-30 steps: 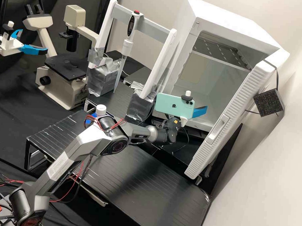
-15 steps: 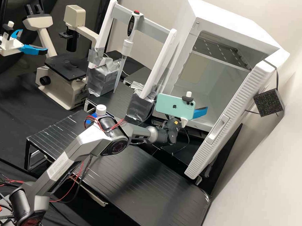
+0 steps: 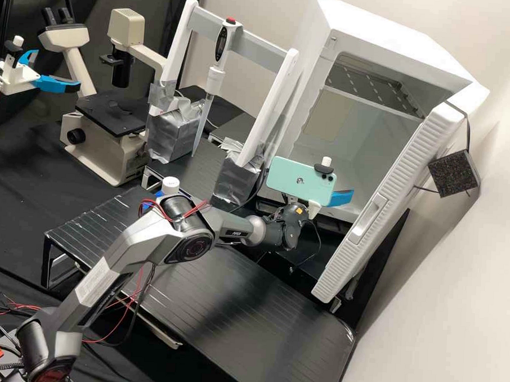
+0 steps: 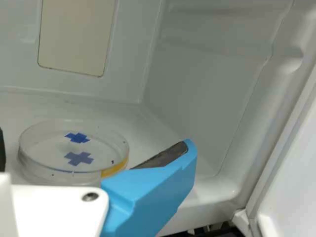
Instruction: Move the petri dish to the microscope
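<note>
Pose: dark grey arm (image 3: pixel 114 258) rises from its base, bends at the elbow above the black desk (image 3: pixel 232 319), and runs its forearm out toward the white cabinet (image 3: pixel 380 27). The hand (image 3: pixel 341 198) is at the cabinet mouth, fingertips pointing inward. Blue fingers (image 4: pixel 155 190) stand apart, clamped on nothing. Petri dish (image 4: pixel 47 171) sits flat on the cabinet floor, just ahead of the hand and facing the gap between the fingers. Cabinet door (image 3: pixel 387 191) is open.

Change: against the frame half a second back, the hand and the phone (image 3: pixel 295 180) mounted above it are shifted toward the door side and slightly lower in the high view; the elbow also sits a little lower. Microscope (image 3: pixel 102 150), pipette and bottle hold their places.

Count: petri dish, 1, clear, with 2 blue cross shapes (image 4: pixel 77 138) seen on or through it (cannot tell whether one is a reflection) and 1 yellow patch (image 4: pixel 114 168) at its rim. Microscope, 1, with 2 eyepieces (image 3: pixel 64 16). Pipette (image 3: pixel 215 79), 1, hung tip down on its white stand (image 3: pixel 267 101). Bottle (image 3: pixel 170 185), 1, white cap, near the elbow. Phone, 1. Wire shelf (image 3: pixel 378 86), 1, high inside the cabinet.
</note>
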